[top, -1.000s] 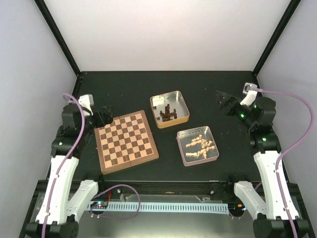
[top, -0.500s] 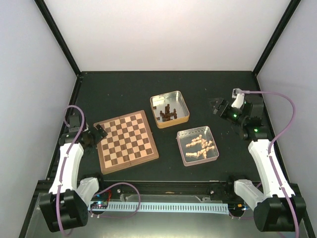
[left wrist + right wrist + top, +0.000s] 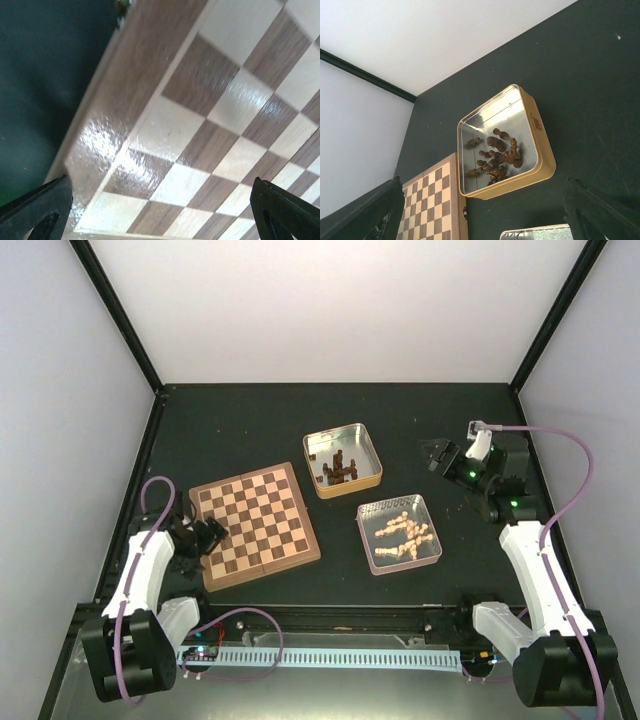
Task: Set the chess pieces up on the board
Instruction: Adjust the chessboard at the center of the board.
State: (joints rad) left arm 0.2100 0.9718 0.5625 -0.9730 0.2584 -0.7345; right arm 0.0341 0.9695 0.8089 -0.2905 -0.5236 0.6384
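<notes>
Left gripper [image 3: 205, 536] has dropped low to near-left edge of board [image 3: 262, 502]; fingers wide apart, holding nothing. Right gripper [image 3: 441, 454] has edged toward tins, wide apart, empty. Chess pieces [image 3: 402, 532] all heaped in the two tins; board bare, setup unstarted.

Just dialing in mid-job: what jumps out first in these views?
The board lies bare left of centre, with the open left gripper low over its left edge. The pale chess pieces lie heaped in a silver tin to its right, the dark pieces in a gold tin behind that. The right gripper hangs open right of the gold tin.
</notes>
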